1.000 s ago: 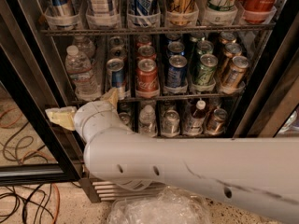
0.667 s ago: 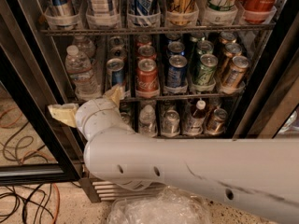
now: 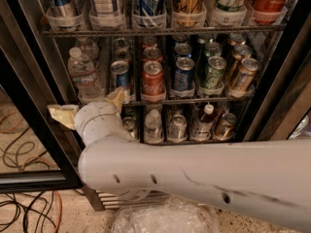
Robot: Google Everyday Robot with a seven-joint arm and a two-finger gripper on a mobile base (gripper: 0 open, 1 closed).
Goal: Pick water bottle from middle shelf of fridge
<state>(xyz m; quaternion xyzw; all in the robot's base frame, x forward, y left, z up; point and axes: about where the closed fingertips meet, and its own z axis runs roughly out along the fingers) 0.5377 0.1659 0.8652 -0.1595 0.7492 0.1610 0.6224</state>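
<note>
One water bottle [image 3: 82, 75] is seen at the front of the left-most lane of the middle shelf [image 3: 167, 101] in the fridge [image 3: 29, 96], upright, with its white cap on. A second clear bottle [image 3: 88, 46] is made out behind it in the same lane, partly covered. To their right, five lanes of soda cans [image 3: 153, 77] are counted, with about three cans visible in each; the back ones are dim and only their tops are seen.

On the upper rack [image 3: 160, 31], six tall cans [image 3: 148, 1] are counted, all cut off by the top edge. On the bottom shelf [image 3: 189, 141], one short clear bottle [image 3: 153, 124], one bottle with a red-and-white label [image 3: 204, 120] and three cans are seen; the left-most can [image 3: 129, 124] is half hidden by the arm.

The tool [image 3: 87, 105] is held just below and in front of the water bottle, at the level of the middle shelf's front edge. Its two pale fingers [image 3: 63, 114] are spread wide, one to each side of the white wrist, and nothing is gripped between them. Whether the bottle is touched cannot be told, since its base is hidden behind the wrist. The lower half of the view is filled by the white arm [image 3: 204, 178], behind which the fridge's base is mostly hidden. Some cables [image 3: 24, 212] are seen on the floor at the left.
</note>
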